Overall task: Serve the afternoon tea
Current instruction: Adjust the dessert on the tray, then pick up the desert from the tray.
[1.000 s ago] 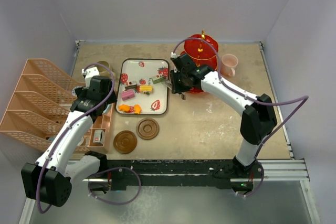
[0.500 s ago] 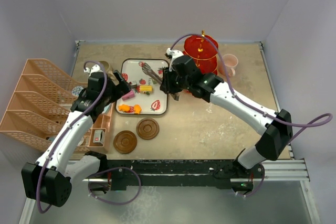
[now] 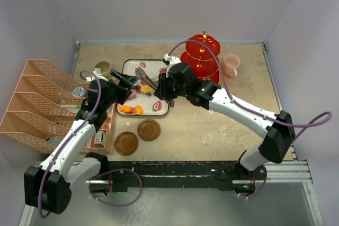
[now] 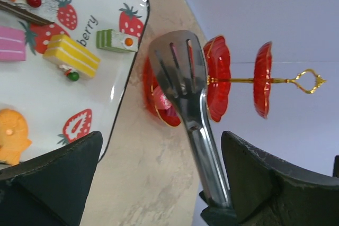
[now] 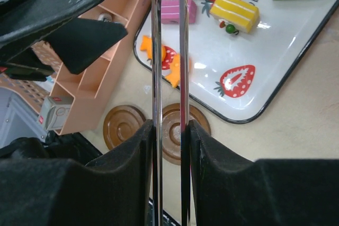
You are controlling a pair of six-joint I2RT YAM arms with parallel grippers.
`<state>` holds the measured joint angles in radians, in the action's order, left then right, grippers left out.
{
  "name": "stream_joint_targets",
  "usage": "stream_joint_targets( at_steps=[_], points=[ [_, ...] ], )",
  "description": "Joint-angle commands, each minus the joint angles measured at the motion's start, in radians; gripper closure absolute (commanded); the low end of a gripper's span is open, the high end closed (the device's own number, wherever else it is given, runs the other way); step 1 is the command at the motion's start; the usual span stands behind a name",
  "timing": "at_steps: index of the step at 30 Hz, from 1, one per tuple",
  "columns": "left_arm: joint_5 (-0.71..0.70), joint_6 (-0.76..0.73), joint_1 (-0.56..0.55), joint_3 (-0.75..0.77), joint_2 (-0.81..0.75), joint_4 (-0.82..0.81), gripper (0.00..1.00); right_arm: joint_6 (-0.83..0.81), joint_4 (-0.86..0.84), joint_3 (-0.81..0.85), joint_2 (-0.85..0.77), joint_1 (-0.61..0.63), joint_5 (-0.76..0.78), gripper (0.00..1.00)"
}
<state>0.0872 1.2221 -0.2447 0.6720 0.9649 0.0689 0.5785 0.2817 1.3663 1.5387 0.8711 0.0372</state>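
Right arm: I had it reaching from its near-right base, elbow out to the right. The forearm ran left and far across the beige table (image 3: 212, 130) to the right edge of the white strawberry-printed rectangular tray (image 3: 132, 68).
Right gripper: my right gripper (image 5: 168, 130) was pinched on the long metal tweezers with slotted flat tips (image 5: 155, 51), one finger against each blade. The blades sat close together with a thin gap between them.
Tweezers: they stuck out far-left from that gripper, with the tips above the far part of the tray.
Left arm: I had it bent up from the near-left base beside the peach plastic file rack (image 3: 37, 99), the wrist at the tray's left edge.
Left gripper: my left gripper (image 4: 161, 136) was spread wide with nothing in it. In its wrist view the tweezers' tip showed in the gap, but I could not tell how close it was.
Sweets: the small colourful toy sweets (image 5: 234, 11) lay on the tray. I could see a yellow slab, a pink slab, a green-and-white slice and orange pieces at the near-left corner.
Stand: the red translucent three-tier stand with gold stem (image 3: 201, 59) stood upright just right of the tray, on the far side.
Mugs: the pink mug (image 3: 231, 65) was right of the stand, and the olive-brown mug (image 3: 103, 69) was by the tray's far-left corner.
Coasters: the two round brown coasters (image 3: 126, 143) lay side by side on the table, just near of the tray.
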Motion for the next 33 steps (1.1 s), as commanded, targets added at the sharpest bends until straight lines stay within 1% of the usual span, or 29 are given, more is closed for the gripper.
stream_joint_targets(
  at_steps=[1, 9, 21, 26, 33],
  points=[
    [0.019, 0.108, -0.009, -0.027, 0.011, -0.173, 0.12, 0.028, -0.071, 0.016, -0.033, 0.029, 0.013, 0.66],
    [0.021, 0.166, -0.015, -0.051, 0.036, -0.243, 0.23, 0.032, -0.087, 0.046, -0.002, 0.052, 0.001, 0.66],
    [0.041, 0.211, -0.02, -0.078, 0.057, -0.274, 0.6, 0.018, -0.085, 0.087, 0.052, 0.071, -0.023, 0.65],
    [0.03, 0.232, -0.021, -0.092, 0.048, -0.27, 0.7, 0.009, -0.068, 0.101, 0.071, 0.076, -0.03, 0.65],
    [0.028, 0.245, -0.02, -0.098, 0.027, -0.257, 0.85, -0.004, -0.033, 0.131, 0.098, 0.084, -0.034, 0.63]
  ],
)
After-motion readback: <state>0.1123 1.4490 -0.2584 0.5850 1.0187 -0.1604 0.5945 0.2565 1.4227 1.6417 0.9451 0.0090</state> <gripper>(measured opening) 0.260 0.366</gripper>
